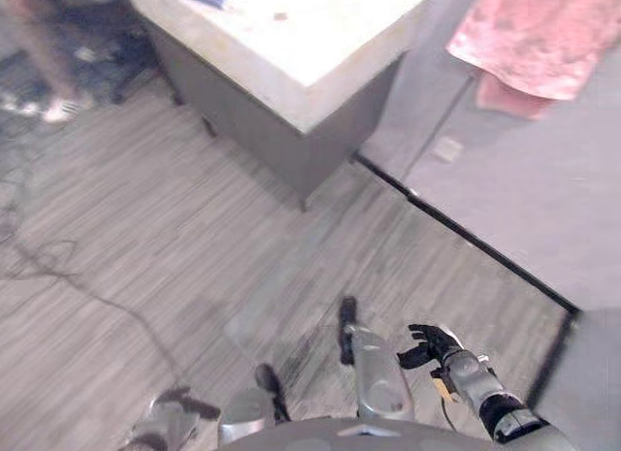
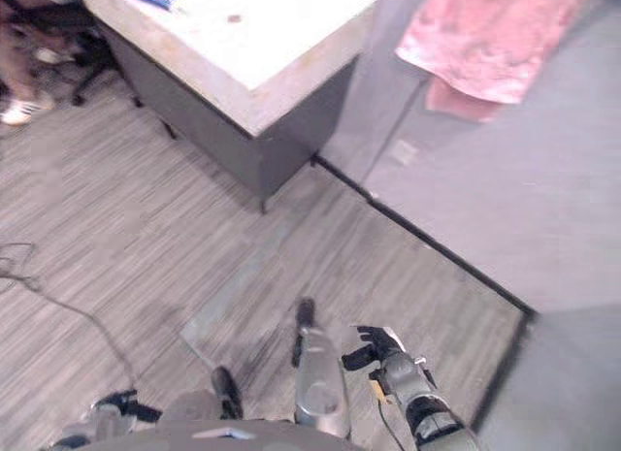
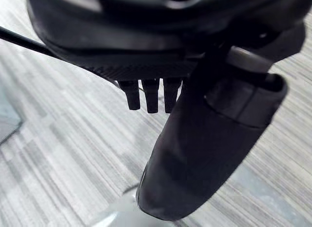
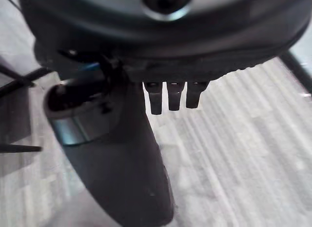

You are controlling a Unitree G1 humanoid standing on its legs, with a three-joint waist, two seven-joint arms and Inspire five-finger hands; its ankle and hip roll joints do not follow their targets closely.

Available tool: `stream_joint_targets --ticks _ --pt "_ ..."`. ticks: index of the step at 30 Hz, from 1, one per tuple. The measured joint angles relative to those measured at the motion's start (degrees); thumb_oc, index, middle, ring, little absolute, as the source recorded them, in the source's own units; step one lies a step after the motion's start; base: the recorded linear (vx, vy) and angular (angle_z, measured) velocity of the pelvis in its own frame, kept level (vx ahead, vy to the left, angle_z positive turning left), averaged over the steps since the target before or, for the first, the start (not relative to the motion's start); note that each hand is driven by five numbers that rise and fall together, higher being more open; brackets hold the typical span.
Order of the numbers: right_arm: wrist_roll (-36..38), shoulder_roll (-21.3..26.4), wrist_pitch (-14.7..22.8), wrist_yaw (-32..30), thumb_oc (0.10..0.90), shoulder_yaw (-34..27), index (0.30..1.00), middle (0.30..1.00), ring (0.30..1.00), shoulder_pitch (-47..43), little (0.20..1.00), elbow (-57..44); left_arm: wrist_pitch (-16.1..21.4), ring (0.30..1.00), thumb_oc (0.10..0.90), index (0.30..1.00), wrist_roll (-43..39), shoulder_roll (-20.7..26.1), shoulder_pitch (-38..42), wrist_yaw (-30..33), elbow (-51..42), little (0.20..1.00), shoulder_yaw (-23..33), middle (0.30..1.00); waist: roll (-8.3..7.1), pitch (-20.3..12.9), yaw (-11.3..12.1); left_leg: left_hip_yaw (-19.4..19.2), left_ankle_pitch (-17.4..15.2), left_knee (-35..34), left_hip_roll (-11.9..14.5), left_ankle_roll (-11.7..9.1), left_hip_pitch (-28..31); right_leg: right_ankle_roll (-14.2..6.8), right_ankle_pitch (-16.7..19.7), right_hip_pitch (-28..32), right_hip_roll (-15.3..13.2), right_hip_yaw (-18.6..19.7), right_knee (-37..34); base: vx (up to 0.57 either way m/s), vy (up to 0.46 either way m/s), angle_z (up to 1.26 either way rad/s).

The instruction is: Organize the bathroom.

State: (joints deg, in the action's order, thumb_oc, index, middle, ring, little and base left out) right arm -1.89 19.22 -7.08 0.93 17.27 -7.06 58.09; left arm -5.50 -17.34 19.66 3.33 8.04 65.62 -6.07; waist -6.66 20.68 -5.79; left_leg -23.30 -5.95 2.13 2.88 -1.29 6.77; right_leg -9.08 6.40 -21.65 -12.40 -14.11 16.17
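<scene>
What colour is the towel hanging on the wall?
Pink; the towel shows best in the right eye view, hanging beside the vanity counter.

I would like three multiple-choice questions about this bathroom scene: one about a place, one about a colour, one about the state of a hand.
1. Where does the towel hang?
A. on the wall, right of the counter
B. on the floor
C. over the robot's arm

2. What colour is the towel?
A. blue
B. pink
C. green

3. How is the right hand?
A. shut on the towel
B. pressing on the counter
C. holding nothing, low over the floor

Answers: 1 A, it hangs against the grey wall beside the counter. 2 B, the cloth is pink. 3 C, only wood-look floor lies past its fingers.
</scene>
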Motion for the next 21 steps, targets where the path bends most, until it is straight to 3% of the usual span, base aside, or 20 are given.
stream_joint_targets --ticks 1,2,3,4,5,7,8,11,12,13,14,15,16,17,19,21 --pt "-0.2 0.4 0.0 0.2 0.8 0.0 0.9 0.9 0.9 0.7 0.9 0.5 1.1 0.9 0.8 0.9 -0.1 -0.5 0.8 0.0 -1.7 0.9 0.2 0.9 0.17 0.1 0.4 -0.6 -0.1 0.9 0.8 0.3 -0.6 2.4 -2.1 -1.3 0.6 0.0 4.4 0.32 -0.169 -0.1" --pt "-0.2 1.1 0.0 0.5 0.8 0.0 0.9 0.9 0.9 1.8 0.9 0.6 1.8 0.9 0.8 0.9 -0.2 -1.6 0.9 -0.2 -3.5 0.9 0.3 0.9 2.31 0.2 0.7 -0.7 -0.9 1.3 2.9 -1.1 -0.1 7.3 -6.3 -0.1 2.9 -0.3 10.3 0.3 -0.179 -0.06" --pt "-0.1 0.9 0.1 0.3 0.8 -0.1 0.9 0.9 0.9 2.1 0.9 1.0 1.7 0.9 0.8 0.9 -0.2 -1.7 0.9 -0.7 -3.7 0.9 0.2 0.9 2.14 -0.1 0.7 0.6 0.0 5.2 3.5 -3.4 -0.6 8.3 -9.4 3.0 4.5 -0.5 8.8 0.27 -0.166 -0.14" --pt "0.0 0.3 0.1 0.3 0.8 -0.2 0.9 0.9 0.9 1.5 0.9 1.9 1.8 0.9 0.8 0.9 -0.3 -1.4 1.5 -1.1 -3.5 0.9 0.4 0.9 1.83 0.4 0.9 2.8 0.3 13.8 5.0 -5.9 -3.8 9.0 -13.3 6.2 5.1 -0.4 5.4 0.2 -0.081 -0.08" --pt "0.0 0.3 0.3 0.2 0.8 -0.4 0.9 0.9 0.9 1.3 0.9 2.2 1.7 0.9 0.8 0.9 -0.3 -1.7 1.9 -1.1 -3.0 0.9 0.5 0.9 2.61 0.3 0.7 5.9 1.7 20.6 6.5 -7.4 -6.9 9.0 -12.7 8.2 4.9 -1.2 2.3 0.24 -0.053 -0.16" --pt "0.2 2.1 0.9 -0.2 0.8 -0.8 0.9 0.9 0.9 0.9 0.9 1.8 1.5 0.9 0.8 0.9 -0.4 -4.0 2.1 -1.0 -2.6 0.9 1.0 0.9 5.03 -0.5 0.8 13.0 5.1 32.8 7.6 -7.2 -12.5 9.9 -12.4 12.9 7.4 -0.1 -2.8 0.22 0.017 -0.17" --pt "0.2 2.7 0.8 -0.5 0.8 -0.9 0.9 0.9 0.9 0.9 0.9 1.8 1.7 0.9 0.8 0.9 -1.0 -4.7 2.1 -1.0 -2.7 0.9 1.6 0.9 5.41 -0.9 1.3 14.5 4.3 35.8 7.1 -6.6 -14.5 9.8 -11.2 14.3 7.5 0.0 -4.4 0.28 0.141 -0.45" --pt "0.4 3.0 1.9 -1.0 0.8 -1.1 0.9 0.9 0.9 -0.8 0.9 2.4 2.0 0.9 0.8 0.9 -1.3 -4.9 2.2 -1.0 -2.8 0.9 1.5 0.9 5.94 -1.3 1.4 14.4 3.5 30.2 6.3 -5.8 -15.9 8.8 -10.9 17.5 9.0 1.7 -7.9 0.22 0.127 -0.33" --pt "0.5 2.4 2.7 -1.8 0.8 -1.3 0.9 0.9 0.9 -2.4 0.9 3.2 2.8 0.9 0.8 0.9 -1.7 -5.3 2.2 -1.0 -2.2 0.9 1.4 0.9 6.39 -1.6 1.8 14.6 4.9 9.4 6.0 -4.8 -13.2 8.0 -9.9 20.9 11.0 1.9 -11.5 0.12 0.067 -0.29" --pt "0.5 2.4 2.7 -1.8 0.8 -1.3 0.9 0.9 0.9 -2.4 0.9 3.2 2.8 0.9 0.8 0.9 -1.7 -5.3 2.2 -1.0 -2.2 0.9 1.4 0.9 6.39 -1.6 1.8 14.6 4.9 9.4 6.0 -4.8 -13.2 8.0 -9.9 20.9 11.0 1.9 -11.5 0.34 0.163 -0.52" --pt "0.6 1.6 3.3 -2.4 0.8 -0.9 0.9 0.9 0.9 -3.0 0.9 4.1 2.8 0.9 0.8 0.9 -2.8 -5.2 2.3 -1.0 -1.8 0.9 1.4 0.9 6.66 -2.1 1.9 17.8 9.6 -1.5 7.0 -6.1 -14.6 7.6 -10.2 23.5 13.5 2.4 -13.0 0.39 0.173 -0.44" --pt "0.6 0.9 3.8 -2.8 0.8 -0.9 0.9 0.9 0.9 -3.0 0.9 4.2 3.1 0.9 0.8 0.9 -3.9 -5.0 2.2 -1.0 -1.8 0.9 1.7 0.9 6.16 -2.2 2.6 20.0 12.0 -3.6 7.8 -6.2 -16.1 7.3 -10.4 24.8 14.6 3.2 -13.8 0.39 0.173 -0.44" --pt "0.6 0.9 3.8 -2.8 0.8 -0.9 0.9 0.9 0.9 -3.0 0.9 4.2 3.1 0.9 0.8 0.9 -3.9 -5.0 2.2 -1.0 -1.8 0.9 1.7 0.9 6.16 -2.2 2.6 20.0 12.0 -3.6 7.8 -6.2 -16.1 7.3 -10.4 24.8 14.6 3.2 -13.8 0.36 0.171 -0.47" --pt "2.5 0.4 3.7 -3.2 0.8 -0.4 0.9 0.9 0.9 -2.8 0.9 4.8 3.1 0.9 0.8 0.9 -4.5 -4.8 2.0 -1.0 -2.3 0.9 1.5 0.9 6.31 -2.8 3.7 26.0 14.0 -7.5 8.7 -8.2 -16.9 6.2 -11.4 27.7 16.4 5.2 -15.5 0.37 0.206 -0.44" --pt "4.0 0.1 3.0 -3.7 0.8 0.7 0.9 0.9 0.9 -2.3 0.9 5.2 3.3 0.9 0.8 0.9 -5.1 -4.9 1.5 -1.0 -2.6 0.9 1.5 0.9 6.09 -2.9 4.2 29.6 15.3 -7.2 9.3 -8.3 -16.4 5.9 -12.7 31.1 17.0 7.5 -15.9 0.4 0.309 -0.68" --pt "5.1 0.0 2.1 -3.8 0.8 0.8 0.9 0.9 0.9 -2.3 0.9 5.3 3.0 0.9 0.8 0.9 -5.0 -5.3 1.2 -0.8 -2.6 0.9 3.0 0.9 4.93 -3.7 5.6 30.8 13.9 -2.7 7.7 -6.2 -14.2 6.0 -14.1 31.7 15.3 13.0 -14.2 0.19 0.306 -1.31"
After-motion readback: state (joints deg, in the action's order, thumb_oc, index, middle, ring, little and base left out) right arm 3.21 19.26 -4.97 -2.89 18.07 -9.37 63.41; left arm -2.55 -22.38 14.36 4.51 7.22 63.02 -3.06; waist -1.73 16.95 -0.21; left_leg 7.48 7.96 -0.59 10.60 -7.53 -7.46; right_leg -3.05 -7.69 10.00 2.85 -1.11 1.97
